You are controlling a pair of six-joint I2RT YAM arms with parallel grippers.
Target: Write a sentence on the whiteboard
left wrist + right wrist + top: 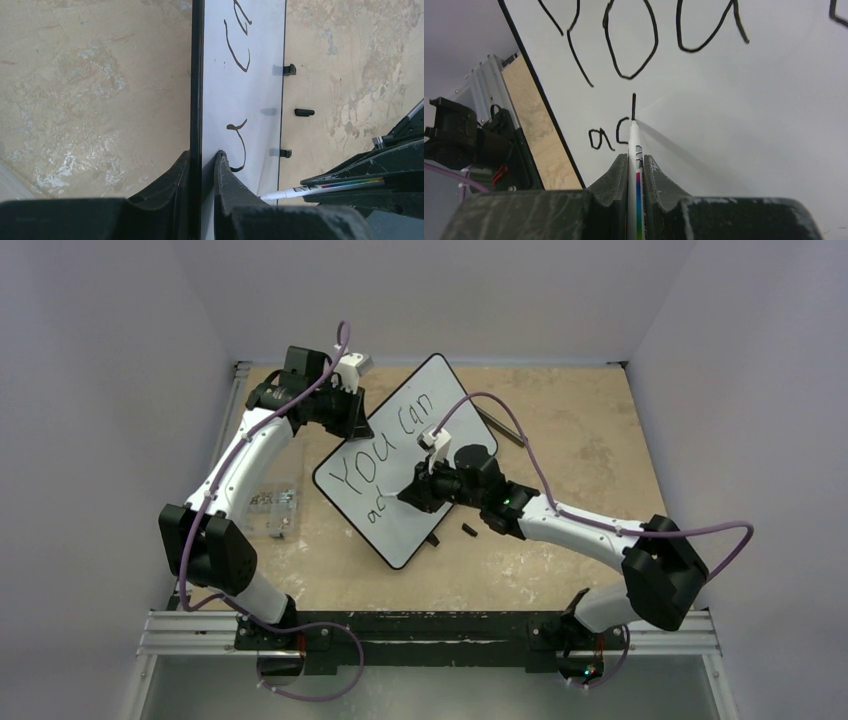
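A mottled beige tabletop (580, 440) is seen from above. The large white, black-framed rectangular whiteboard (398, 462) is placed at centre frame, with the black handwritten sentence (360, 468) reading "YOU can", then "ac". In the left wrist view, its edge is pinched by the left gripper (202, 159). In the right wrist view, a slim white marker (633, 140) is clamped by the right gripper (634, 159), with its tip against the board beside "ac".

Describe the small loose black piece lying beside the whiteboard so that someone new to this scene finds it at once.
Find the whiteboard, the big white panel mid-table. Just off its long edge on the right arm's side, on bare tabletop, lies a short black piece, perhaps a marker cap. Unlike the board's black feet, it lies apart from the board, attached to nothing.
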